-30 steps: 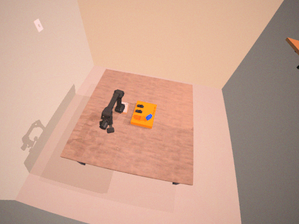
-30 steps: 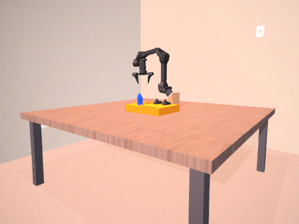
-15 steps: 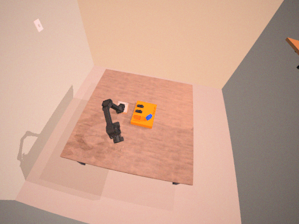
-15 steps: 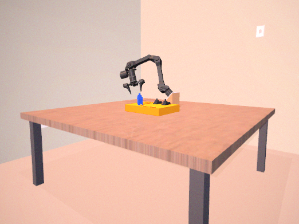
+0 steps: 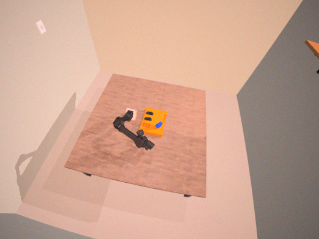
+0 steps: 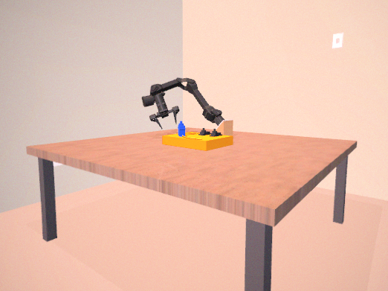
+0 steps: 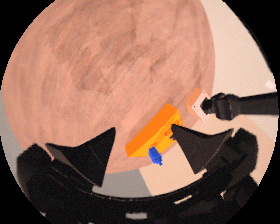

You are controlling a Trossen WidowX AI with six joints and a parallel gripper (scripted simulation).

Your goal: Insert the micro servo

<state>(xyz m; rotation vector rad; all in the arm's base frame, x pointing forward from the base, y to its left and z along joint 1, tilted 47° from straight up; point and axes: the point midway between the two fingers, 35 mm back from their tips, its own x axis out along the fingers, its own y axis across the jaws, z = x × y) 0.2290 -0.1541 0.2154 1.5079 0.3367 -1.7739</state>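
The blue micro servo (image 5: 159,125) (image 6: 181,129) (image 7: 155,157) stands on the orange deck (image 5: 156,132) (image 6: 186,142) (image 7: 152,131), outside the pocket, with its narrow end up in the exterior view. It is turned at an angle to the deck's edges. The marked pocket (image 5: 146,125) is a red-orange patch on the deck, and nothing sits in it. Thin orange strands, perhaps the cable, lie along one deck edge. My gripper (image 6: 169,126) (image 7: 144,128) is open and empty, above and to one side of the deck, clear of the servo. Its fingers cannot be made out in the top view.
Two black parts (image 5: 149,113) (image 5: 148,118) (image 6: 203,132) (image 6: 214,132) stand on the deck in a row with the pocket. The arm's base is at a pale mounting block (image 6: 227,128) beside the deck. All of it is on a brown wooden table (image 5: 180,161) (image 6: 260,166).
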